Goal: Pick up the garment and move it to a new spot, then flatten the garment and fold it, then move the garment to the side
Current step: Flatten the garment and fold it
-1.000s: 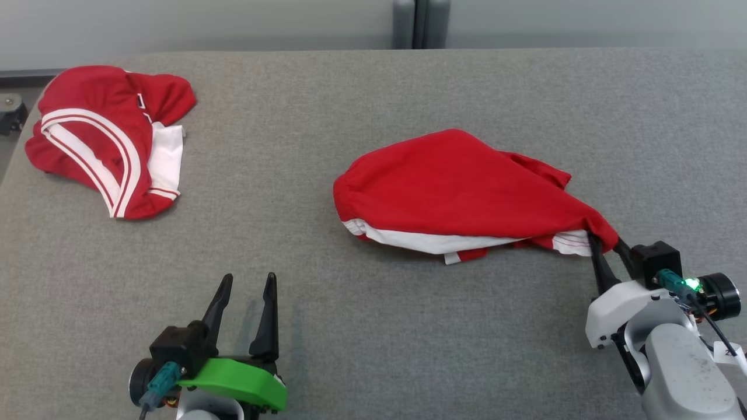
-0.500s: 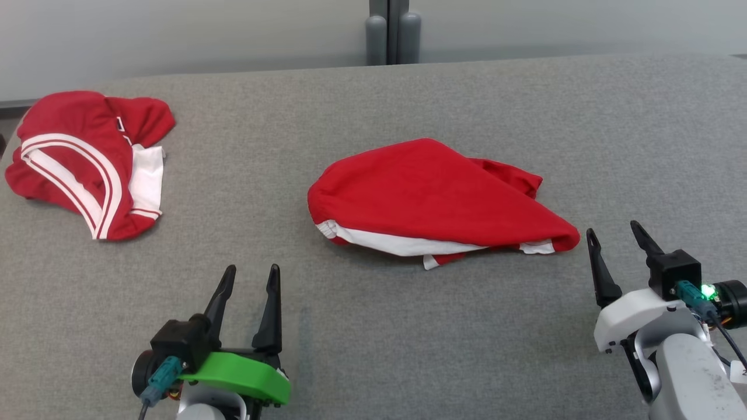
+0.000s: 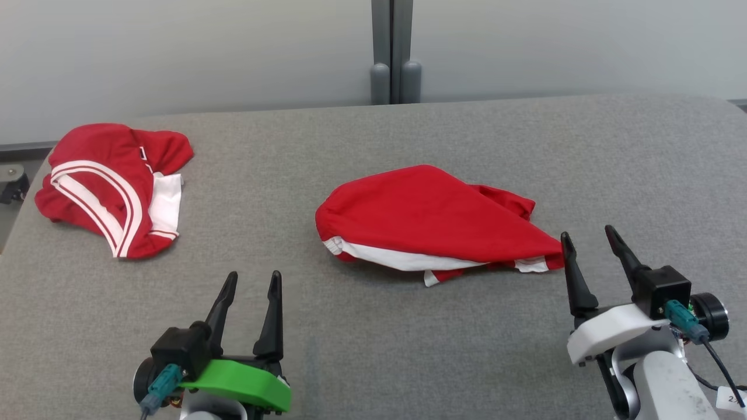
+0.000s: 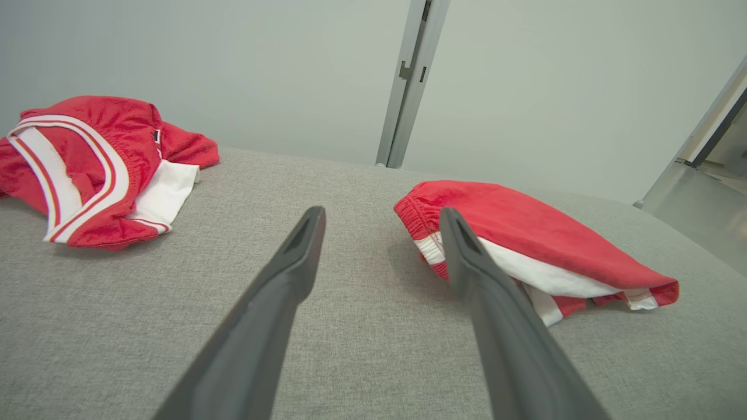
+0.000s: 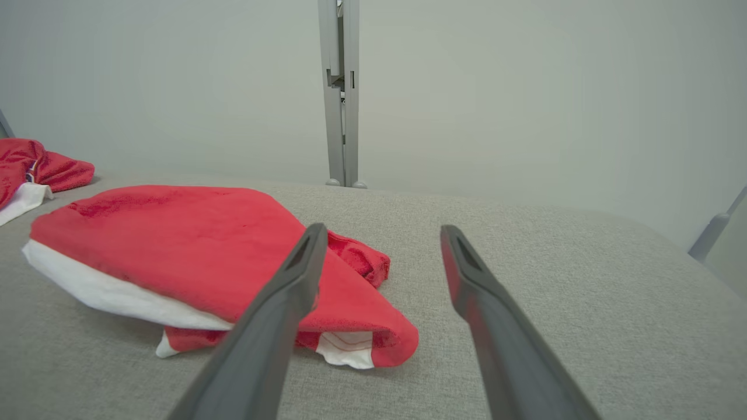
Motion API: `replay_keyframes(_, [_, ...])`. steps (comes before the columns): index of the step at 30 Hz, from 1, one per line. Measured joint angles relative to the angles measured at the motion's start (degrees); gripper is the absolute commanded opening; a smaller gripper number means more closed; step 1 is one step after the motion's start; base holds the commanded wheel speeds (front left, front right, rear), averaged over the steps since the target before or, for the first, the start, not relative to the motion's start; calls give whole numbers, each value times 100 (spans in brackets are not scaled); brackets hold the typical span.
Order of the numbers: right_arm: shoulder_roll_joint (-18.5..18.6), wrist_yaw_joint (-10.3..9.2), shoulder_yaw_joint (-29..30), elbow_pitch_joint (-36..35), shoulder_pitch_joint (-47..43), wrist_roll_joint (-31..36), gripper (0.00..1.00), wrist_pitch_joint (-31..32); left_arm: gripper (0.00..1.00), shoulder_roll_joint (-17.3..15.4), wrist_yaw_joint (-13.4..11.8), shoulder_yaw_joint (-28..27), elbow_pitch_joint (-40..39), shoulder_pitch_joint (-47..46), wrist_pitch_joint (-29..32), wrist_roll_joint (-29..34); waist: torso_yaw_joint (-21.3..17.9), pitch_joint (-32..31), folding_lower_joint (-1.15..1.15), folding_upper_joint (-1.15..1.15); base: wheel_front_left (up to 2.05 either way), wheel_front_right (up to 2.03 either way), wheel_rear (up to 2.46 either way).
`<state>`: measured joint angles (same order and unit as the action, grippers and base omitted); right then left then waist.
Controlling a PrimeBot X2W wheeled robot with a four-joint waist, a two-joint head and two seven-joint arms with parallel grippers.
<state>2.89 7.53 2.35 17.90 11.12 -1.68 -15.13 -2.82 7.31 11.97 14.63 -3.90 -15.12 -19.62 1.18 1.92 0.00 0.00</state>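
My left gripper (image 3: 254, 274) and right gripper (image 3: 587, 231) gape empty, so I judge flattening the crumpled red-and-white cloth garment (image 3: 432, 219) comes next, gripping its corners.

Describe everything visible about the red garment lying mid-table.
The red garment looks like soft knit, with white bands, thin red stripes and a gathered elastic edge at its left end. It lies crumpled, tapering rightward, on the grey table. The open right gripper sits at its right tip, not gripping it.
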Motion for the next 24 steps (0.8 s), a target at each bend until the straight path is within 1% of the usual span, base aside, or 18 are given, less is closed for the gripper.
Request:
replay_keyframes(3, [-14,0,-123,-20,-142,-344,100,0,100,0,-1,-32,-7,24,0,-2,51,-93,0,0,0,0,0])
replay_keyframes(8, [-9,0,-43,-52,-363,-742,100,0,100,0,-1,-76,-14,93,0,-38,145,-157,0,0,0,0,0])
replay_keyframes(24, [-10,0,-163,-86,-478,-699,100,0,100,0,-1,-145,33,176,0,-43,135,-163,0,0,0,0,0])
